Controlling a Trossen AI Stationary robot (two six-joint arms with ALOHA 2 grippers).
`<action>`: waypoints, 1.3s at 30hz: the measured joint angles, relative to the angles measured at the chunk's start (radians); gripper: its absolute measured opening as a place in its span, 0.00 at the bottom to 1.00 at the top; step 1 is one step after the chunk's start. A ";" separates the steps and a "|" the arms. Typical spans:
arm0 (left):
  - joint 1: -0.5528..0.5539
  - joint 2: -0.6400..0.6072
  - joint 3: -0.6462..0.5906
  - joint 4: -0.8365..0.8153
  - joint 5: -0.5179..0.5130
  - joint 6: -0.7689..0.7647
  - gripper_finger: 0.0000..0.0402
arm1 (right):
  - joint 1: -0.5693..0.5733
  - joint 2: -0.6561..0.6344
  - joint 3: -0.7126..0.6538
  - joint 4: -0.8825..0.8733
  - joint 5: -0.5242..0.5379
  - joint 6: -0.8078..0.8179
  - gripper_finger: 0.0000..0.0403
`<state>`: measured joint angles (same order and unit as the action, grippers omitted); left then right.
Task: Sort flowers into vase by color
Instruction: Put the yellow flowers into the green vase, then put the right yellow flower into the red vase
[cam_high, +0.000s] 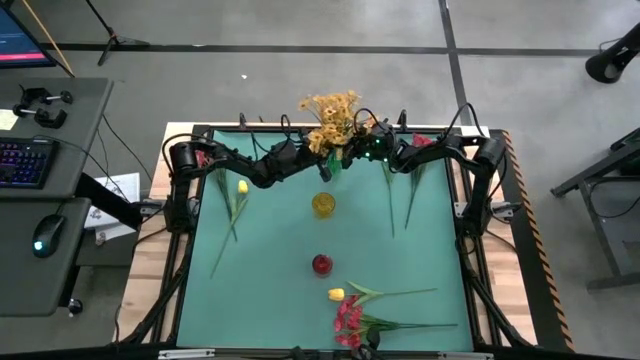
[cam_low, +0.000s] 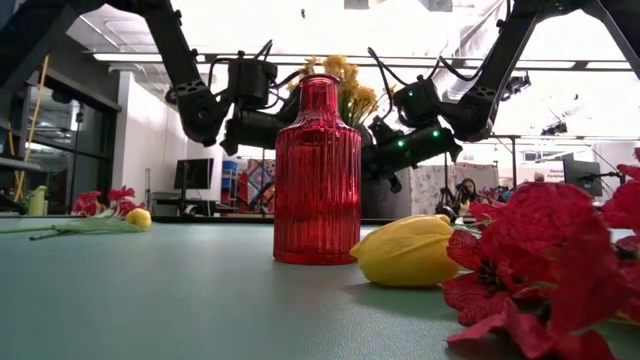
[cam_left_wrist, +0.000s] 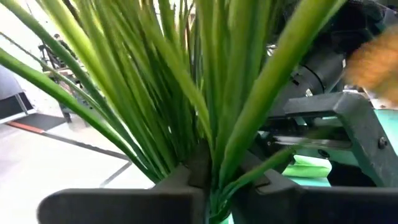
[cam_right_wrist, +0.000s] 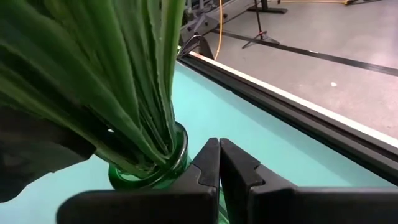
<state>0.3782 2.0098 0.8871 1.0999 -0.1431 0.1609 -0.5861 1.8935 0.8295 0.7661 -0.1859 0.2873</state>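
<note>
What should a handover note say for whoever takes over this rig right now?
Left gripper: fingers closed around the green stalks of the orange-yellow spray, which stands in the green glass vase at the far edge.
Right gripper: shut, empty, beside that vase's rim.
Done: the spray is in its vase.
Left: ribbed red glass vase and yellow glass vase are empty; yellow tulip buds and pink-red clusters lie on the green mat.

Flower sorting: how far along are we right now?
Done: the orange-yellow spray stands in the green vase at the far edge. In hand: the left gripper pinches those stems; the right gripper sits shut beside the vase. Left: yellow vase and red vase look empty; tulips and pink-red flowers lie on the mat.
</note>
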 joint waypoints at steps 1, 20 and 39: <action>0.000 0.000 0.000 -0.004 0.002 0.000 0.09 | 0.000 0.000 0.000 0.000 -0.001 0.000 0.00; -0.072 -0.248 -0.003 -0.403 -0.018 0.099 0.65 | 0.001 -0.001 0.000 0.001 -0.005 -0.001 0.00; -0.099 -0.732 -0.066 -1.134 -0.110 -0.025 0.65 | -0.040 -0.004 0.000 -0.071 -0.065 -0.038 0.00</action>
<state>0.2790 1.2774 0.8208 -0.0341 -0.2535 0.1357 -0.6259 1.8891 0.8291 0.6950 -0.2506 0.2498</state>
